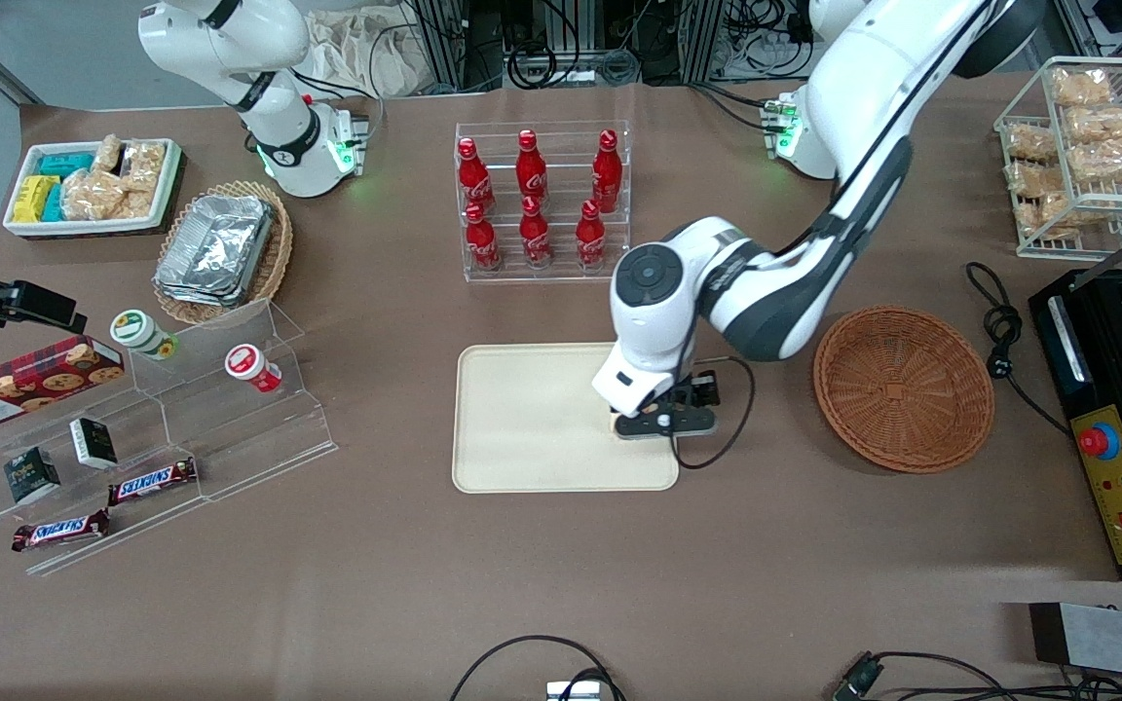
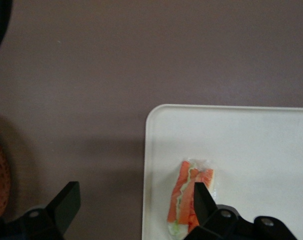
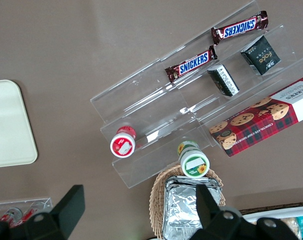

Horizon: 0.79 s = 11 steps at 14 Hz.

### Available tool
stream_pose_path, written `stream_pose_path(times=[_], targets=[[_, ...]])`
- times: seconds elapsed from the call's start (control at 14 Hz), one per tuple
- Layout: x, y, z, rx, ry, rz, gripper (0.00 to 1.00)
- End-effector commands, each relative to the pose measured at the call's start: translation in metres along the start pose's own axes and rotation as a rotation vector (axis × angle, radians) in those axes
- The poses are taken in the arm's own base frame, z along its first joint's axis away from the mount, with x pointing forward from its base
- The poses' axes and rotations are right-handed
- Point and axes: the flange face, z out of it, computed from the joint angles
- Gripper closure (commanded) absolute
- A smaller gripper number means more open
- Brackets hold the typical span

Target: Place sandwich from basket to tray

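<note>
The sandwich (image 2: 189, 197) lies on the cream tray (image 2: 251, 150), close to the tray's edge that faces the basket, its orange, red and green filling showing. My left gripper (image 2: 134, 202) is open, high over that edge. One finger (image 2: 201, 200) is over the sandwich; the other finger (image 2: 66, 205) is over the brown table outside the tray. In the front view the gripper (image 1: 654, 417) hides the sandwich on the tray (image 1: 532, 419). The round reddish-brown basket (image 1: 902, 387) stands beside the tray toward the working arm's end, with nothing in it.
A clear rack of red bottles (image 1: 542, 200) stands farther from the front camera than the tray. A black cable (image 1: 731, 428) loops between tray and basket. A black appliance (image 1: 1116, 419) and a wire rack of snacks (image 1: 1077, 146) are at the working arm's end.
</note>
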Motion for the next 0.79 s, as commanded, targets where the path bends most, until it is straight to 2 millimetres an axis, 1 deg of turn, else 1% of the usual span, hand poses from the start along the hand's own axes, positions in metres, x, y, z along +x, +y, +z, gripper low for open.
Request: stream_pose_path(times=[0.0,0.07,0.21,0.29,0.43,0.5,0.64,0.71], targets=[[0.029,-0.051,-0.054,-0.013,-0.016,-0.061,0.00],[0.045,-0.073,-0.076,-0.039,-0.034,-0.077,0.00],[0.074,-0.120,-0.105,-0.065,-0.087,-0.067,0.00],[0.083,-0.138,-0.114,-0.070,-0.106,-0.061,0.00],[0.089,-0.164,-0.119,-0.060,-0.119,-0.055,0.00],[0.090,-0.169,-0.118,-0.057,-0.121,-0.061,0.00],[0.090,-0.172,-0.119,-0.061,-0.122,-0.061,0.00],[0.094,-0.182,-0.121,-0.071,-0.127,-0.074,0.00]])
